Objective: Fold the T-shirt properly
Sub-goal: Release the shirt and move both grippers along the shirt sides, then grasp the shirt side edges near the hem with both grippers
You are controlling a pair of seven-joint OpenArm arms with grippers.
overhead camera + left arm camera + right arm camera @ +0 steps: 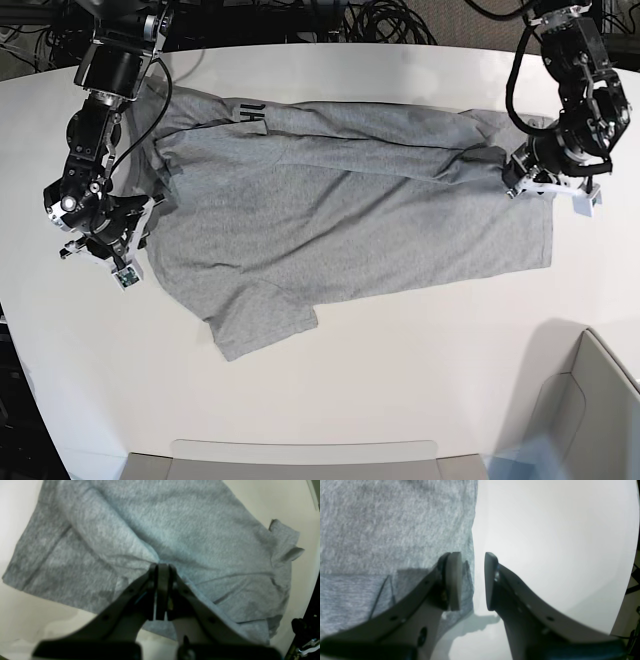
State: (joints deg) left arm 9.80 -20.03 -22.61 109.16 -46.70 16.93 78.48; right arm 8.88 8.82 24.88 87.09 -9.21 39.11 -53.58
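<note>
Base view: grey T-shirt (pixel 340 220) lies rumpled; left hand (pixel 512 182) pinches it, right hand (pixel 472 580) gapes.

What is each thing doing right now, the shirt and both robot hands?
T-shirt: partly folded, top edge turned over, one sleeve sticking out flat on the table.
Left gripper: shut on a pinch of the T-shirt.
Right gripper: open, straddling the shirt's edge, holding nothing.
Table: white, shirt lying on it.
</note>
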